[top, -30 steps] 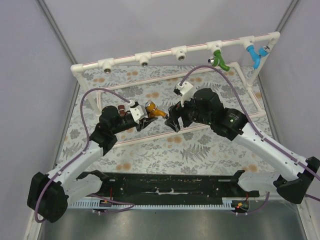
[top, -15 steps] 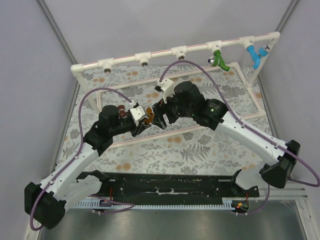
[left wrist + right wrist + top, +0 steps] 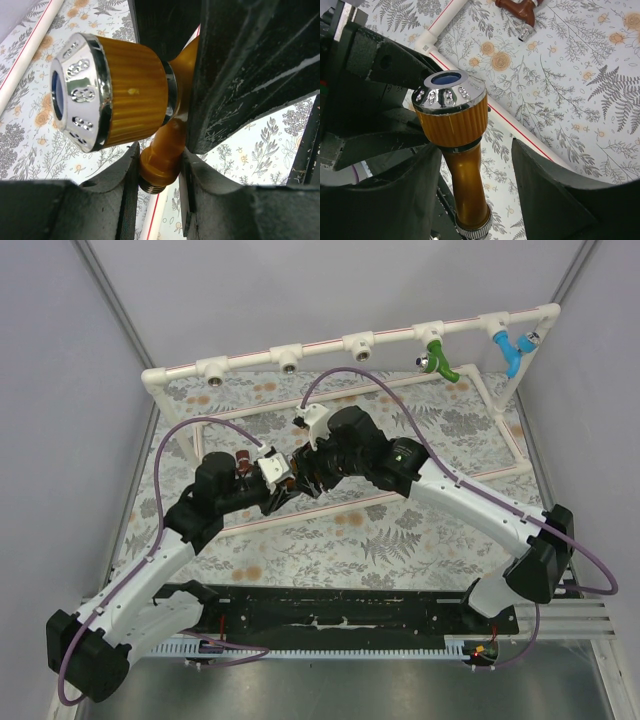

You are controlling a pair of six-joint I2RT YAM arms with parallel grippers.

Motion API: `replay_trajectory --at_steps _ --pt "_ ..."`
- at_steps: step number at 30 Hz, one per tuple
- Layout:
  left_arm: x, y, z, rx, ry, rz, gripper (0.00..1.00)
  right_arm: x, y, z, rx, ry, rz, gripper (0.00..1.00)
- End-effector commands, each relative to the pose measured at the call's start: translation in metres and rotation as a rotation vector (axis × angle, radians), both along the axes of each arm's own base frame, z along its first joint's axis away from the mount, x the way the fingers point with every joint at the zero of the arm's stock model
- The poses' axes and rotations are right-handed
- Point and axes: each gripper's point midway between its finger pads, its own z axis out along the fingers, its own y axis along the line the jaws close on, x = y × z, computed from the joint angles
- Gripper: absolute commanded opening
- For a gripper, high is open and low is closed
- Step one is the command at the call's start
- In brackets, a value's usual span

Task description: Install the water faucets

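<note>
The orange-yellow faucet [image 3: 131, 95] is held above the floral table cover [image 3: 400, 540] at mid-table, its threaded stem pinched between the pressed-in jaws of the left gripper [image 3: 159, 161], its ribbed body and silvery cap [image 3: 449, 90] left standing free. The cap is ringed with small stamped marks that cannot be read, and a blue centre is set into its face. The same faucet is flanked by the spread jaws of the right gripper [image 3: 476, 152]: one finger [image 3: 395, 195] is seen close against the stem, while the other finger [image 3: 555, 200] is kept apart from it by a visible gap. From above, the two grippers are seen meeting tip to tip over a white rail [image 3: 400, 495] of the pipe frame. The dark reddish-brown faucet [image 3: 520, 11] is left lying on the cover beyond the rail, just beside the left arm's wrist. At the rear, a green tap [image 3: 437, 362] and a light blue tap [image 3: 512, 350] are seen fitted on the white pipe rack [image 3: 250, 362], with three open sockets [image 3: 288, 360] to their left.
</note>
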Motion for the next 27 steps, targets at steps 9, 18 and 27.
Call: replay_trajectory --at_steps 9,18,27 --pt "0.008 0.001 0.033 -0.011 -0.068 0.029 0.02 0.009 0.016 0.012 0.035 -0.031 -0.008 0.44" --pt "0.01 0.011 0.046 -0.018 -0.066 0.099 0.15 0.005 0.021 0.016 0.061 -0.018 0.015 0.0" --pt "0.029 0.066 0.086 -0.062 -0.035 0.502 0.59 0.009 0.007 0.027 0.117 -0.096 -0.031 0.0"
